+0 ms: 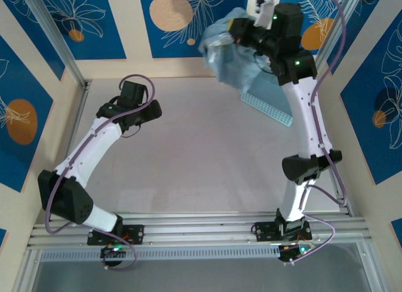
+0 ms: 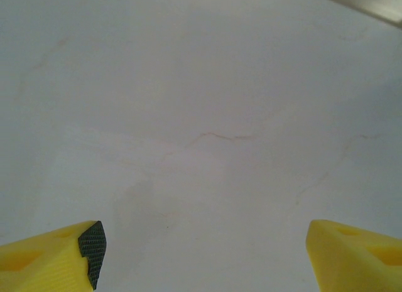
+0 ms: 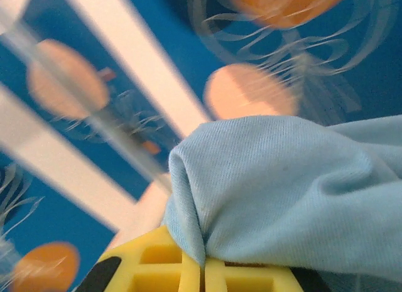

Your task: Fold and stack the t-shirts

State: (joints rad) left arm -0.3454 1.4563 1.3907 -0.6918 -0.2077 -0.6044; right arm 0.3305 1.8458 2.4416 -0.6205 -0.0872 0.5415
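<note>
A light dusty-blue t-shirt (image 1: pixel 227 53) hangs bunched in the air at the back right of the table, above the basket. My right gripper (image 1: pixel 233 36) is shut on a fold of it; in the right wrist view the cloth (image 3: pixel 282 191) is pinched between the two yellow fingers (image 3: pixel 163 273), whose jaws meet with the fabric in the seam. My left gripper (image 1: pixel 157 111) hovers over the bare tabletop at the left middle, open, its yellow fingers (image 2: pixel 50 257) far apart with nothing between them.
A light-blue lattice basket (image 1: pixel 269 107) stands tilted under the right arm near the back right wall. Blue patterned walls enclose the grey tabletop (image 1: pixel 201 160) on three sides. Aluminium rails run along the near edge.
</note>
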